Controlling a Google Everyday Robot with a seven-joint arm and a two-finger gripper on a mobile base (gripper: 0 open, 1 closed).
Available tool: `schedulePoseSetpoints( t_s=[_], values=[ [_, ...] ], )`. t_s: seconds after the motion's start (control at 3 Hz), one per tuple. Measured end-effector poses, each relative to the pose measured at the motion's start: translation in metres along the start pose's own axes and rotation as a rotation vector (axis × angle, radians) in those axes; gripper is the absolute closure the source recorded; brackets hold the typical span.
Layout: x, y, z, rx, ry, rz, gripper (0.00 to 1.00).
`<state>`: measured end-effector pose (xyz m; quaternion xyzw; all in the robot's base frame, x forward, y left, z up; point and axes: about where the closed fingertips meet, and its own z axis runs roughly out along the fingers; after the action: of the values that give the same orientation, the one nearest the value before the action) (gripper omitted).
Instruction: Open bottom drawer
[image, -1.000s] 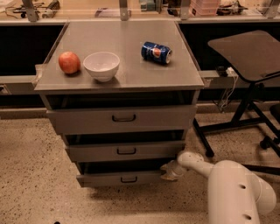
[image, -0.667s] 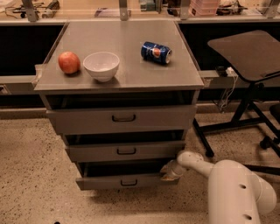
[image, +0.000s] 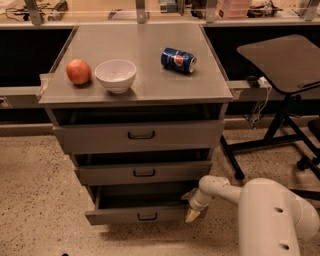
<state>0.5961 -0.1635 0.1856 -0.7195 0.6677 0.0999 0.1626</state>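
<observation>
The bottom drawer (image: 140, 215) is the lowest and narrowest of three grey drawers in the cabinet, with a small dark loop handle (image: 147, 216). It stands pulled out a little, with a dark gap showing above its front panel. My gripper (image: 192, 209) is at the drawer's right front corner, at the end of my white arm (image: 220, 189) that reaches in from the lower right. A pale fingertip (image: 192, 215) points down beside the front panel's right end.
The middle drawer (image: 144, 173) and top drawer (image: 140, 135) sit above. On the cabinet top (image: 150, 60) are an apple (image: 78, 71), a white bowl (image: 115, 75) and a blue can (image: 178, 60) lying on its side. A stand with dark legs (image: 280, 125) is at the right.
The bottom drawer has slid outward toward the camera, and the gap above its front has widened. My gripper has moved with its right corner.
</observation>
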Motion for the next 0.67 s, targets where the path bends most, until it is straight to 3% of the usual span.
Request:
schedulePoseSetpoints(
  t_s=[0.33,0.67],
  values=[
    [0.0000,0.0000,0.0000,0.000,0.000,0.000,0.04],
    [0.0059,-0.0002,0.0039,-0.017,0.014,0.032,0.00]
  ],
)
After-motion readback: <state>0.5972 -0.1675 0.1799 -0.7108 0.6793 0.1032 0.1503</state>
